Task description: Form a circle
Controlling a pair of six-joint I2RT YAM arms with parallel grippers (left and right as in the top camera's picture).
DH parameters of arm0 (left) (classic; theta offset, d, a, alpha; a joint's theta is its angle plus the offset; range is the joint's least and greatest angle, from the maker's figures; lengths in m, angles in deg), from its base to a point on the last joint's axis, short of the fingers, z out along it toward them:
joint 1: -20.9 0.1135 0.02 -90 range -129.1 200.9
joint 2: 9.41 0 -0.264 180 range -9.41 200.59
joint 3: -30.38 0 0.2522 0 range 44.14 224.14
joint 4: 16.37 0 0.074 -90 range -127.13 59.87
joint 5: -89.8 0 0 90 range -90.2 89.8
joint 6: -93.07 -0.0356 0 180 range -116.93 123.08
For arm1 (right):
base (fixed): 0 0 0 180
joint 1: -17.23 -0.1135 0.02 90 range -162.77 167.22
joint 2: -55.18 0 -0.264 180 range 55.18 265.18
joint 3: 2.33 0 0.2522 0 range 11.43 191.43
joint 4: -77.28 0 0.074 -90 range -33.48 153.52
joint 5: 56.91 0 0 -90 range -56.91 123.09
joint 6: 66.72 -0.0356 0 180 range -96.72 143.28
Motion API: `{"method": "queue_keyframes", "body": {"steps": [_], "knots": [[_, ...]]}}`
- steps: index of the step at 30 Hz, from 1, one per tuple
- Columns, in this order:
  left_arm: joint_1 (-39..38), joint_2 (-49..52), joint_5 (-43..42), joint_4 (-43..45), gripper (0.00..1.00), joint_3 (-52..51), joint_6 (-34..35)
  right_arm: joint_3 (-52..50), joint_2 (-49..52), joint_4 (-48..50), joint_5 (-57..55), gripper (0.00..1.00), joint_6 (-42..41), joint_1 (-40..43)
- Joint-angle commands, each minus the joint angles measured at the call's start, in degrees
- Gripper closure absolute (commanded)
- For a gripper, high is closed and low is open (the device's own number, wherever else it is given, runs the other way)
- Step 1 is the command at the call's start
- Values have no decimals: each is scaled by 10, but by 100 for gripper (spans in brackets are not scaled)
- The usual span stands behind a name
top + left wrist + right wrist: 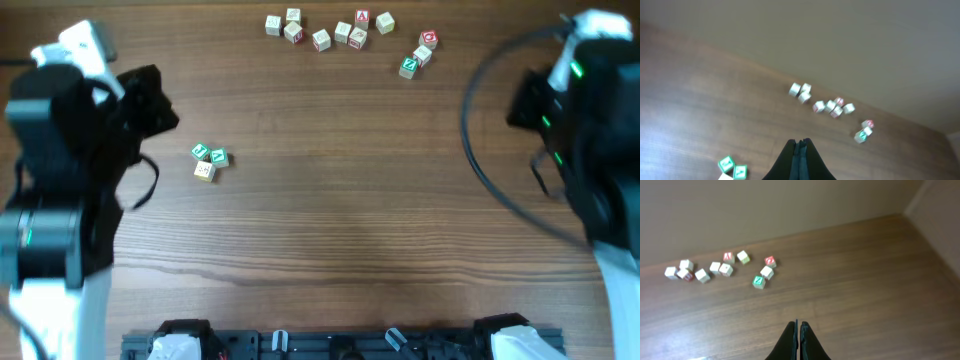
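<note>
We see a robotics lab bench. A wood-grain table (330, 230) carries two robot arms, the left arm (55, 200) and the right arm (600, 150). The right arm shows green indicator lights (577, 70) and a looping black cable (466, 135). A black mounting rail (330, 345) runs along the near edge, and a bare beige wall (850, 35) backs the table. Loose on the tabletop lie toy alphabet cubes (340, 32) by the far edge and a three-cube cluster (209, 160) near the left arm.
</note>
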Motion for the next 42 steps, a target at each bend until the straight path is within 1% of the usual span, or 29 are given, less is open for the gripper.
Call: {"method": "queue_keyframes", "body": {"steps": [1,5,8,10,11,12,13,14,15,16,17,18,19,20,24,29,36,38,42], "knots": [[-19,-95,19,0,96,-36,-38,-2,-106,-36,-24,95,-43,-1],[-23,-188,18,11,96,-115,-43,-31,-221,-53,-31,95,-68,-1],[-23,-243,16,13,96,-173,-12,-99,-329,-55,-56,95,-78,-1],[-23,-272,17,13,96,-200,-10,-144,-395,-54,-59,95,-88,-1],[-23,-290,19,19,96,-218,-10,-177,-450,-52,-65,95,-92,-1],[-23,-294,19,21,96,-223,-10,-191,-474,-50,-70,95,-92,-1],[-23,-294,18,23,92,-225,-10,-204,-499,-46,-76,95,-92,-1],[-23,-293,18,25,86,-225,-10,-211,-513,-42,-78,95,-91,-1],[-23,-291,18,26,66,-225,-10,-220,-532,-37,-82,95,-91,-1],[-23,-289,18,25,41,-225,-10,-224,-543,-35,-86,94,-91,-1],[-23,-285,18,22,0,-225,-10,-225,-550,-35,-89,82,-92,-1],[-23,-281,18,14,0,-225,-10,-225,-553,-36,-89,57,-92,-1],[-23,-278,18,7,0,-225,-10,-225,-553,-36,-89,31,-93,-1],[-23,-274,18,2,0,-225,-10,-225,-553,-39,-88,1,-94,-1],[-23,-270,18,-22,0,-225,-10,-226,-553,-78,-88,0,-110,-1],[-23,-270,18,-99,0,-225,-10,-226,-553,-129,-88,1,-110,-1],[-23,-270,18,-214,0,-225,-10,-226,-553,-247,-89,0,-112,-1],[-23,-270,18,-241,0,-225,-10,-226,-553,-245,-88,0,-112,-1],[-23,-270,18,-266,0,-225,-10,-227,-571,-243,-88,0,-112,17]]}}
